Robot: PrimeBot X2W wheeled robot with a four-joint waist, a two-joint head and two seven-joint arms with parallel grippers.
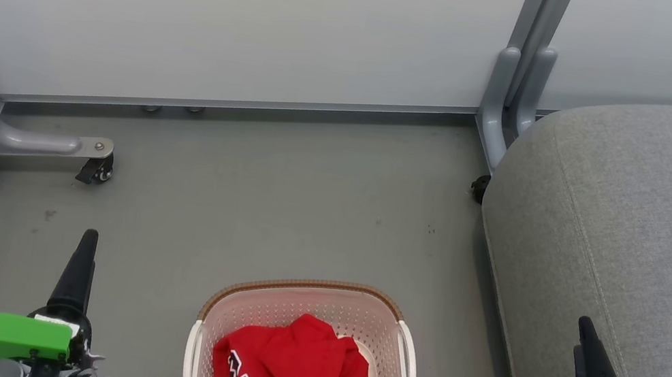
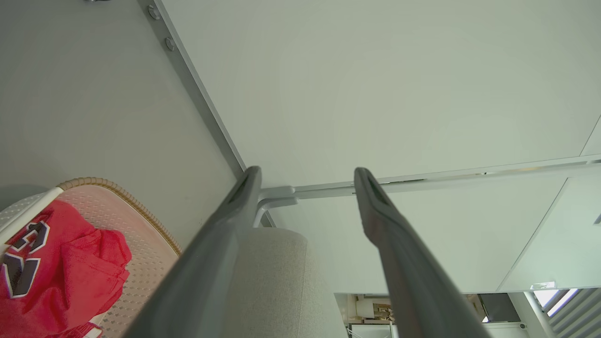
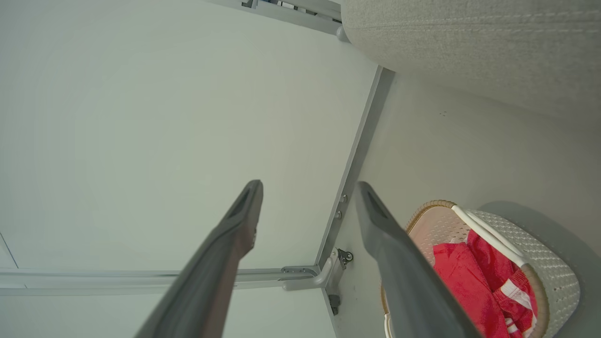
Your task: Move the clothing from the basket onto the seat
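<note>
The cream perforated basket (image 1: 305, 284) with its brown rim stands on the grey floor at the bottom middle of the head view. Crumpled red clothing (image 1: 290, 367) with white trim and a black-and-white numeral lies inside it. The grey seat (image 1: 645, 236) fills the right side, its edge just right of the basket. My left gripper (image 1: 88, 239) hangs left of the basket, open and holding nothing. My right gripper (image 1: 584, 327) is over the seat's front edge, also open. In the left wrist view, the clothing (image 2: 61, 263) and basket (image 2: 117, 192) sit left of the open left gripper (image 2: 307, 173).
White partition panels on grey metal frames close off the back and left. A caster foot (image 1: 95, 163) juts onto the floor at the left, and a frame post (image 1: 522, 76) stands by the seat's far corner. Bare floor (image 1: 280, 192) lies beyond the basket.
</note>
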